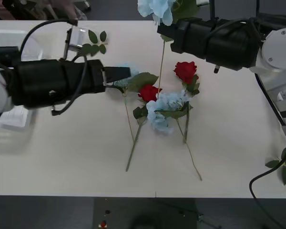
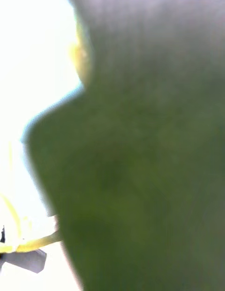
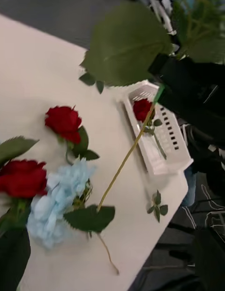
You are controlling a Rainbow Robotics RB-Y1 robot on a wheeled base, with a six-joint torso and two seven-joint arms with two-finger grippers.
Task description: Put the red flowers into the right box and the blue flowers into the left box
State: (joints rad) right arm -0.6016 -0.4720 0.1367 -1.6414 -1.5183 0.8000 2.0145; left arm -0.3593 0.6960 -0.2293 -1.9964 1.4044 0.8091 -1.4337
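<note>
Stem (image 1: pixel 161 67) of a blue flower (image 1: pixel 155 9) hangs from the right end effector (image 1: pixel 169 32), closed on it above the counter (image 1: pixel 62 157); left end effector (image 1: pixel 118 74) hovers by the pile, its jaws wide open; carry the bloom high over the roses (image 1: pixel 186 70) so the stem clears them; a ribbed box (image 3: pixel 159 131) by the robot's right already holds one rose.

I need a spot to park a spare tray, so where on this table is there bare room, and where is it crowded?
The pale tabletop is bare along its near edge, in front of the left gripper, and right of the stems. The middle is crowded: two deep-red roses, a pale-blue flower cluster and crossing stems. The right gripper holds a blue flower above. A slatted white tray holds one rose.
</note>
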